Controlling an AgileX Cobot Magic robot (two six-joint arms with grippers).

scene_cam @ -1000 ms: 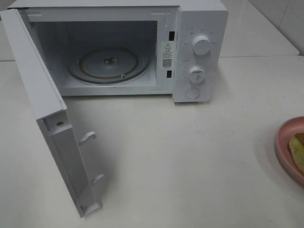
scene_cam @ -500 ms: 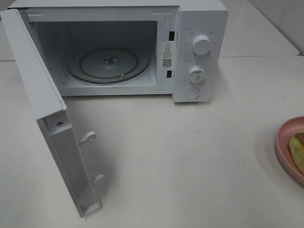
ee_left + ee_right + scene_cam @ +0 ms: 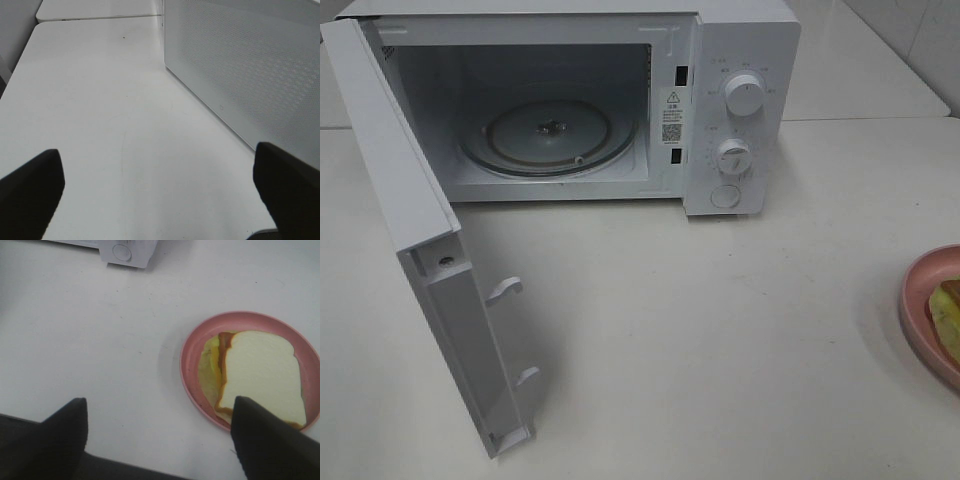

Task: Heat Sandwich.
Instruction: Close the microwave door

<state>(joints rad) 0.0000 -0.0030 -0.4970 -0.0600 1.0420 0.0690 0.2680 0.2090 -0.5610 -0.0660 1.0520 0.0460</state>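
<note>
Right wrist view: right gripper [image 3: 160, 440] spread, empty, hovers above table [image 3: 90, 340]. Sandwich [image 3: 260, 377] lies on pink plate [image 3: 192, 340], at four o'clock from microwave [image 3: 740, 60] in high view. Bread likely soft, light, layers slide; safer grabbing plate rim. Left gripper [image 3: 160, 192] spread, beside open door [image 3: 240, 65].

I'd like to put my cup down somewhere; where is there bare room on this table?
The widest bare stretch lies between the open microwave door and the pink plate, in front of the microwave. The plate is taken by the sandwich.
</note>
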